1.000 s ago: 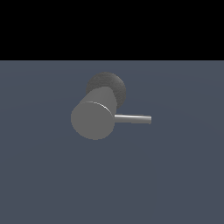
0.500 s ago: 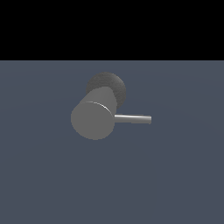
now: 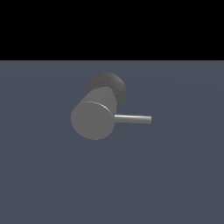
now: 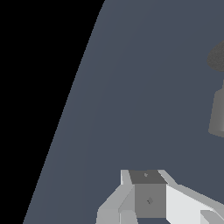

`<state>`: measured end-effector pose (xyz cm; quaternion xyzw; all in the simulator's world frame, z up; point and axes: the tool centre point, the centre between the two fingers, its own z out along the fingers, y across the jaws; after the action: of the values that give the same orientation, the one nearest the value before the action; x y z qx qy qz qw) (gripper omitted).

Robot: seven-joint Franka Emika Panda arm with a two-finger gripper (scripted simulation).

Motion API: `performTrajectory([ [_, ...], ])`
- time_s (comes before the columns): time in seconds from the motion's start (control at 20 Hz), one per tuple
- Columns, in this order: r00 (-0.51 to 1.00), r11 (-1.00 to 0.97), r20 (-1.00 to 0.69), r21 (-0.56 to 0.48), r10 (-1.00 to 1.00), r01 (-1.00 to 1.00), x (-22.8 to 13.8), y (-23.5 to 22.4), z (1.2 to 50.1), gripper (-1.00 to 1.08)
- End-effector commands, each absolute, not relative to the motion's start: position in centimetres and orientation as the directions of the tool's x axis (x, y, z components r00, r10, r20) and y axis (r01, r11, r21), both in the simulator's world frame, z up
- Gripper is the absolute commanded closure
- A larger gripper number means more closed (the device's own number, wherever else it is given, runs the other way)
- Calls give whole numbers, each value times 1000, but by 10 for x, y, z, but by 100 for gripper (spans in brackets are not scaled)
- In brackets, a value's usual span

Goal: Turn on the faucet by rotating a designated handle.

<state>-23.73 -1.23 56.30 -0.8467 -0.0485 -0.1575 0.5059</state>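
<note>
Slate-blue surface [image 3: 52, 183] fills both views under a black backdrop, bare except for one fixture. Nearest, in the wrist view, sits the end effector [image 4: 148, 199], a white and grey block cut off at the frame's edge; its fingertips are out of shot, so I cannot tell whether it is open or closed, and nothing is visibly in its grasp. Well apart from it, at the very edge of that same view, a sliver of the faucet [image 4: 218, 111] shows, with its darker base just beyond. So the faucet lies off to one side of the end effector, not ahead of it.

Only the exterior view gives the whole faucet [image 3: 94, 118]: a stubby grey cylinder, flat end face towards the camera. The handle [image 3: 133, 118] juts from its side, its long axis pointing to the exterior view's right, roughly level. That view shows no arm at all; the wrist view shows no handle. I'd judge the approach is not yet made.
</note>
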Motion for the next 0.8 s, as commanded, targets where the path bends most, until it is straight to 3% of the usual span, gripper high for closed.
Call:
performTrajectory([
  [0.0,943,-478,323,-842,-78,249,-236,-11,566,108],
  [0.75,919,-506,395,-795,-14,334,-234,0,572,108],
])
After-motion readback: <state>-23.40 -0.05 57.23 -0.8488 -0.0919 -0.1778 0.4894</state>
